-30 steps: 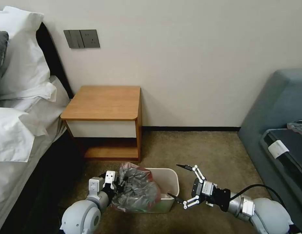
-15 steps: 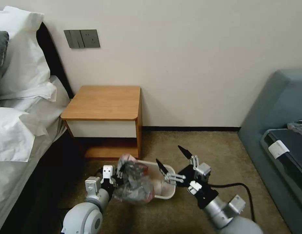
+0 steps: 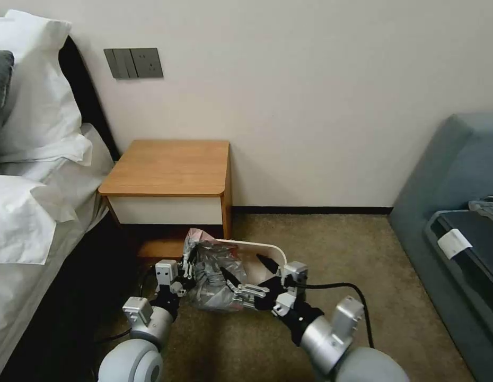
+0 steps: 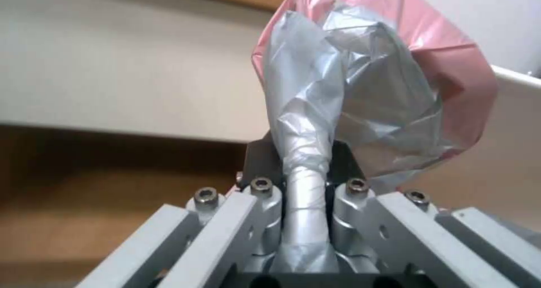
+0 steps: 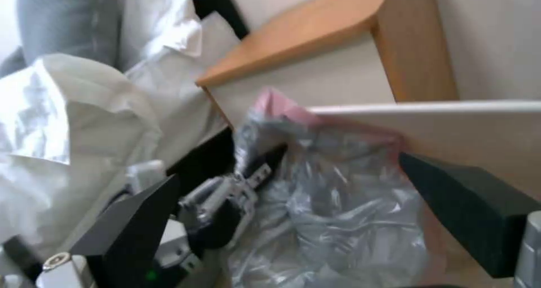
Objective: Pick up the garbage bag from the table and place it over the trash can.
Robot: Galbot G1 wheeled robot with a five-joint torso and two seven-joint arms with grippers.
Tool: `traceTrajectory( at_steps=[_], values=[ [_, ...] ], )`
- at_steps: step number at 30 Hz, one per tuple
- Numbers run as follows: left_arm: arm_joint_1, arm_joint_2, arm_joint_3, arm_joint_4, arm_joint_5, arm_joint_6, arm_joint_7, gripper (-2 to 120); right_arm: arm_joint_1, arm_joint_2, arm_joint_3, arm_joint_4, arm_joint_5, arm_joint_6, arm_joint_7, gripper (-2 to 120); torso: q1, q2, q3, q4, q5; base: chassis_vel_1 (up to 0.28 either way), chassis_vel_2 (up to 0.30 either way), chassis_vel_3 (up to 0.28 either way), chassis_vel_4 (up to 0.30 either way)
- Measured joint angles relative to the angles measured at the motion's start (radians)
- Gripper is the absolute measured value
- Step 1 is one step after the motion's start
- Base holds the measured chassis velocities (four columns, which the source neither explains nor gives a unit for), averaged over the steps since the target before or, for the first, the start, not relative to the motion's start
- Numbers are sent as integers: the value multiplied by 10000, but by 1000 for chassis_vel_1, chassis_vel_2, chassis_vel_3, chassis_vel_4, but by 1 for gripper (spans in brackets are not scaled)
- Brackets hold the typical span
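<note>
The left gripper (image 3: 187,269) pinches a twisted neck of the garbage bag (image 3: 214,273) at the trash can's (image 3: 267,248) left rim. The bag's bulk lies between both grippers; the right gripper (image 3: 245,275), jaws wide, reaches in just beside it.

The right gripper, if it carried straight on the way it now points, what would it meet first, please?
Probably the garbage bag: the right gripper is open and aimed at the crumpled plastic held by the left gripper at the trash can. Depth is unclear.
</note>
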Motion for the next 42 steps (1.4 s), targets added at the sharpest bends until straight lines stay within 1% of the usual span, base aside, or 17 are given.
traceTrajectory(
  at_steps=[2, 3, 5, 6, 8, 9, 12, 21, 30, 31, 32, 35, 37, 38, 39, 41, 42],
  values=[
    [64, 3, -63, 16, -12, -365, 369, 5, 458, 163, -109, -321, 235, -241, 273, 100, 0, 0, 0, 2, 1, 0, 0, 0, 0],
    [64, 3, -63, 16, -12, -365, 369, 5, 458, 163, -109, -321, 235, -241, 273, 100, 0, 0, 0, 2, 1, 0, 0, 0, 0],
    [179, -2, -118, 16, -51, -674, 808, 5, 904, 281, -179, -763, 375, -317, 319, 100, 0, 0, 0, 1, 0, 0, 0, 0, 0],
    [179, -2, -118, 16, -51, -674, 808, 5, 904, 281, -179, -763, 375, -317, 319, 100, 0, 0, 0, 1, 0, 0, 0, 0, 0],
    [315, -22, -144, 13, -106, -937, 1281, 5, 1240, 360, -192, -1144, 471, -376, 385, 100, 0, 0, 0, 1, 1, 0, 0, 0, 0],
    [315, -22, -144, 13, -106, -937, 1281, 5, 1240, 360, -192, -1144, 471, -376, 385, 100, 0, 0, 0, 1, 1, 0, 0, 0, 0],
    [489, -80, -157, -34, -182, -1215, 1744, 5, 1433, 454, -158, -1657, 465, -343, 393, 100, 0, 0, 0, 0, 1, 0, 0, 0, 0],
    [713, -179, -213, -246, -210, -1311, 1813, 5, 1440, 612, 61, -2155, 357, -143, 290, 100, 0, 0, 0, 0, 1, 0, 0, 0, 0],
    [879, -211, -193, -334, -209, -1384, 1808, 5, 1319, 791, -48, -2523, -28, 125, -60, 100, 0, 0, 0, 1, 1, 0, 0, 0, 0],
    [881, -224, -175, -339, -204, -1386, 1799, 5, 1280, 810, -143, -2582, -165, 191, -141, 95, 0, 0, 0, 0, 1, 0, 0, 0, 0],
    [881, -224, -175, -339, -204, -1386, 1799, 5, 1280, 810, -143, -2582, -165, 191, -141, 95, 0, 0, 0, 0, 1, 0, 0, 0, 0],
    [879, -244, -153, -348, -200, -1388, 1780, 5, 1229, 838, -225, -2660, -392, 290, -302, 78, 0, 0, 0, 0, 2, 0, 0, 0, 0],
    [876, -246, -146, -350, -200, -1389, 1777, 5, 1224, 843, -233, -2678, -438, 308, -325, 76, 0, 0, 0, 1, 1, 0, 0, 0, 0],
    [871, -242, -137, -351, -201, -1390, 1779, 5, 1220, 841, -232, -2695, -544, 361, -376, 68, 0, 0, 0, 0, 1, 0, 0, 0, 0],
    [871, -242, -137, -351, -201, -1390, 1779, 5, 1220, 841, -232, -2695, -544, 361, -376, 68, 0, 0, 0, 0, 1, 0, 0, 0, 0],
    [853, -230, -136, -349, -200, -1390, 1753, 5, 1193, 822, -219, -2695, -627, 400, -436, 58, 0, 0, 0, 0, 1, 0, 0, 0, 0],
    [853, -230, -136, -349, -200, -1390, 1753, 5, 1193, 822, -219, -2695, -627, 400, -436, 58, 0, 0, 0, 0, 1, 0, 0, 0, 0]
  ],
)
